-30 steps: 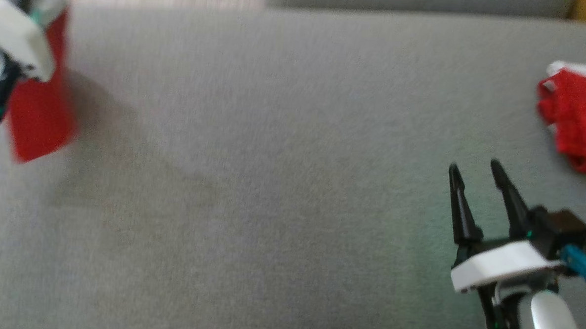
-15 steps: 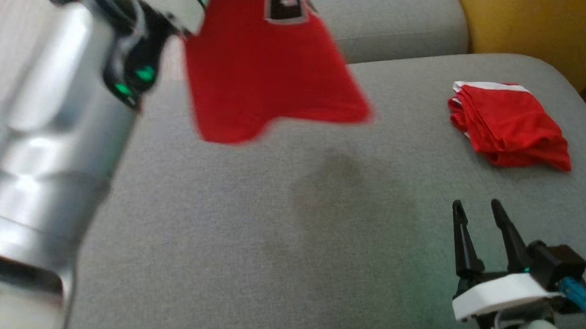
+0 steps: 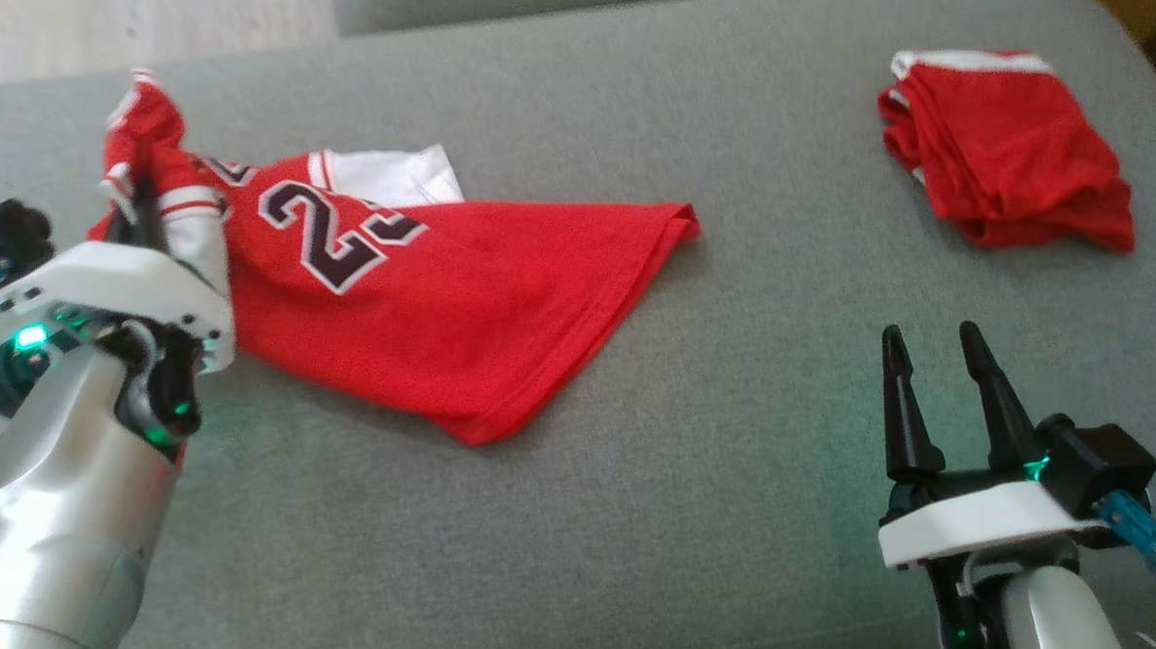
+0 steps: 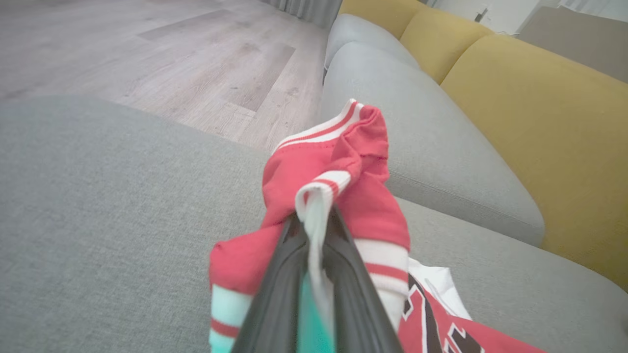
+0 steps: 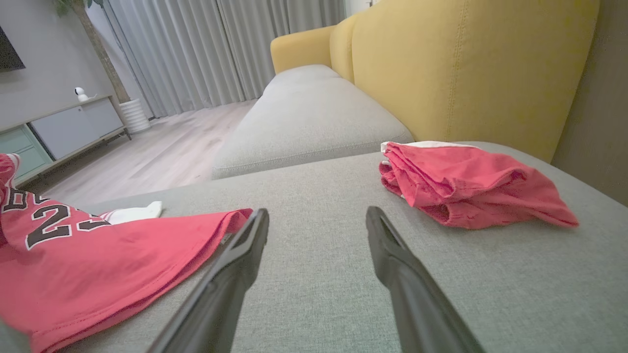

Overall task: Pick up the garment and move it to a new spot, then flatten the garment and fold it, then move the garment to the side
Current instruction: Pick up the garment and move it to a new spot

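A red jersey (image 3: pixel 442 299) with a dark number and white trim lies spread on the grey sofa seat (image 3: pixel 707 486), its hem toward the middle. My left gripper (image 3: pixel 139 203) is shut on the jersey's bunched shoulder end at the left; in the left wrist view the white-trimmed cloth (image 4: pixel 338 166) is pinched between the dark fingers (image 4: pixel 284 274). My right gripper (image 3: pixel 934 335) stands open at the lower right, apart from the jersey, with bare cushion between its fingers. In the right wrist view the jersey (image 5: pixel 98 260) lies to the left of my right gripper (image 5: pixel 316 213).
A folded red garment (image 3: pixel 1010 148) rests at the far right of the seat, also in the right wrist view (image 5: pixel 466 184). A yellow backrest (image 5: pixel 466 63) rises behind it. Wooden floor (image 3: pixel 133 3) lies beyond the seat's left edge, and another grey cushion (image 5: pixel 309 117) adjoins.
The jersey hung in the air from my left gripper before; now it lies draped across the seat, one end still held. The head camera has shifted. My right gripper stays open.
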